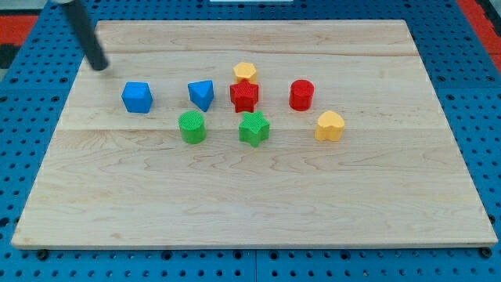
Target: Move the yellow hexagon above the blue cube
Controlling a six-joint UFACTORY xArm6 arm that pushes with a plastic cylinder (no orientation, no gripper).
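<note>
- Wooden board [258,196]: lay flat on a blue pegboard [31,117] and carried eight small blocks, all grouped in its upper middle.
- Dark rod: entered from the view's top left, slanting down; my tip [99,66] stood on the board near its top-left corner, up and to the left of the blue cube, touching no block. The rod carried no hand or jaws, so no spread or pinch applied.
- Blue cube [137,97]: leftmost block, standing alone.
- Blue block [202,94]: wedge-like, shape unclear, to the right of the cube.
- Yellow hexagon [245,73]: topmost block, touching the upper edge of the red star, well right of the blue cube.
- Red star [244,96]: just below the hexagon.
- Red cylinder [301,95]: right of the star, apart from it.
- Green cylinder [192,127]: below the blue wedge-like block.
- Green star [254,128]: below the red star.
- Yellow heart [329,125]: rightmost block, below and right of the red cylinder.
</note>
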